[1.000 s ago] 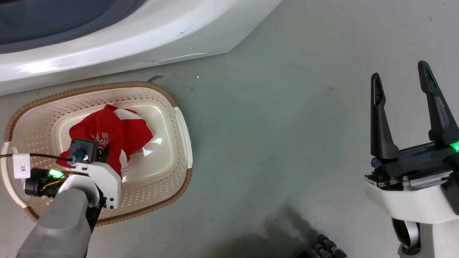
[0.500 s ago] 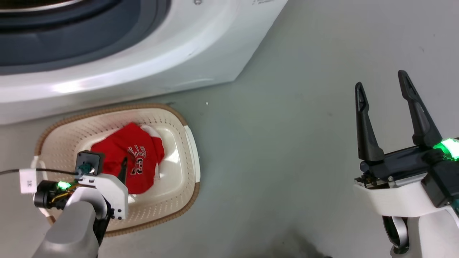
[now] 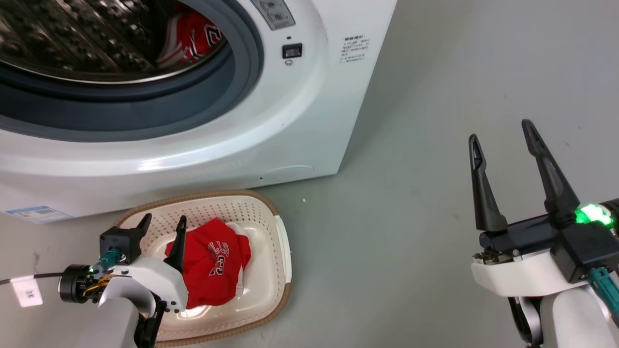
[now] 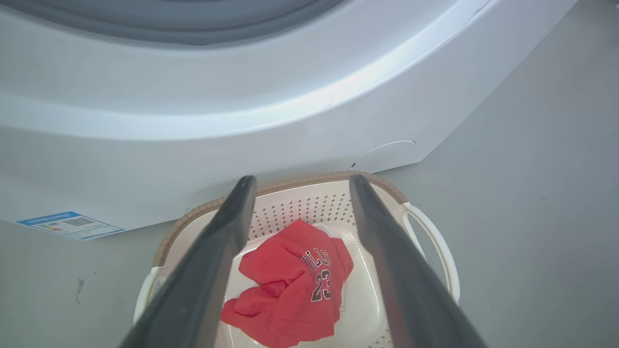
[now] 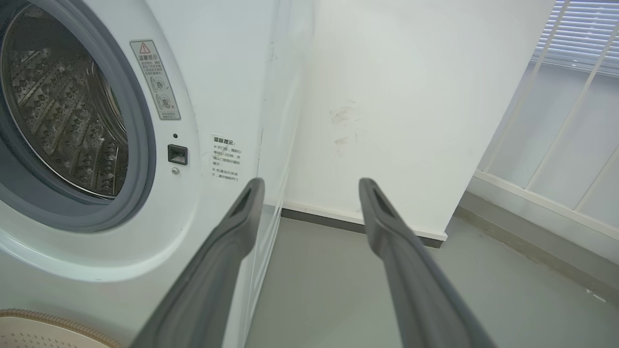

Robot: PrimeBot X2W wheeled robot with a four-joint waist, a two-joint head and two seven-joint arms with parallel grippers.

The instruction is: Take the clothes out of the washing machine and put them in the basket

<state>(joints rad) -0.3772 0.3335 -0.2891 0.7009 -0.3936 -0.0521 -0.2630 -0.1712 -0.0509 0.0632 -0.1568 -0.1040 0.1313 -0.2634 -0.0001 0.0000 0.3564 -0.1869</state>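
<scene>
Left gripper (image 3: 164,217): hangs above the left edge of the basket (image 3: 283,251), fingers spread wide, holding nothing. Right gripper (image 3: 499,130): hovers over bare floor (image 3: 411,96), well apart from the basket, fingers likewise wide and empty. In the basket's middle: lies one red jersey (image 3: 213,261), crumpled, number 23 showing. Inside the drum (image 3: 72,38) of the washing machine (image 3: 290,121): rests a second red jersey (image 3: 193,34), toward the right of the round opening. On the floor, just beside the machine's front: stands the basket.
</scene>
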